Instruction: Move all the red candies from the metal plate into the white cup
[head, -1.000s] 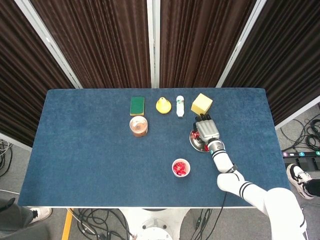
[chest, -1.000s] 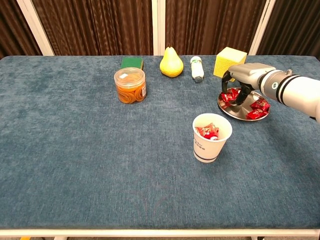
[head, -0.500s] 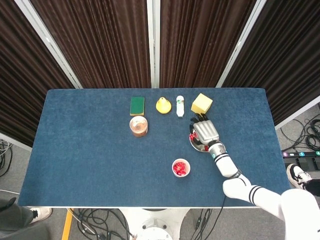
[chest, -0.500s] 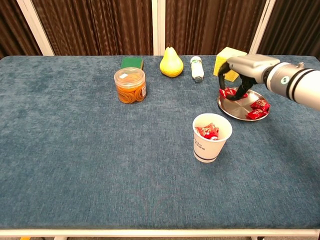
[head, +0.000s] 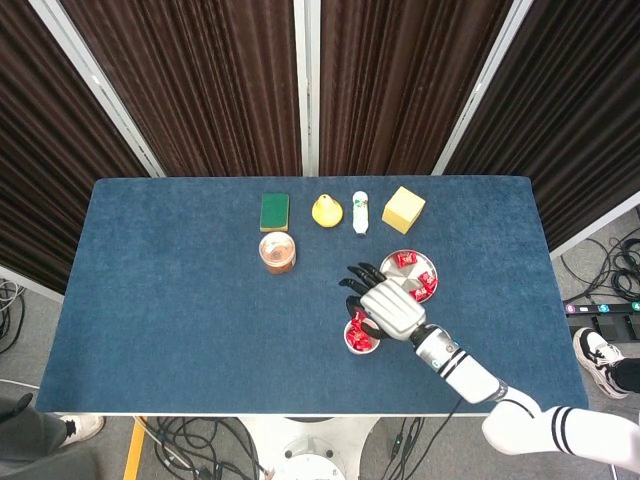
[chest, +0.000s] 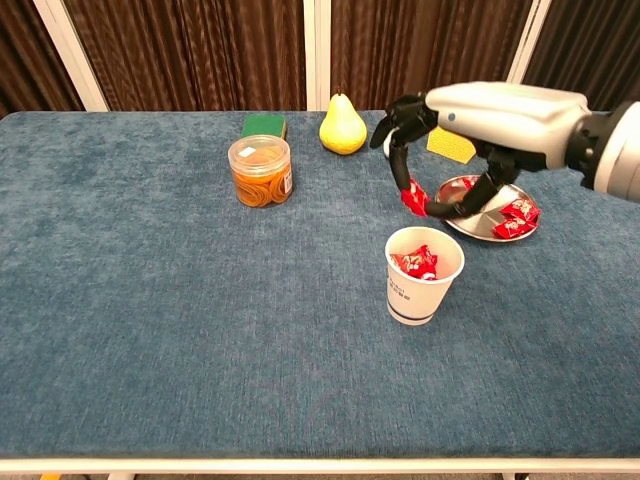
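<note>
One red candy sat pinched in my right hand, just above the white cup. Thin grip; early slip = candy missing the rim, landing on table.

A counter covered in dark blue carpet-like cloth fills the middle of the room, its pale front edge showing along the bottom in the chest view. Behind it hang dark brown pleated curtains, split by white vertical frame bars and slanted white bars at either side. The floor around the counter is grey. Black cables lie tangled on it below the counter's front edge, with more cables at the right. The light is even and soft.
</note>
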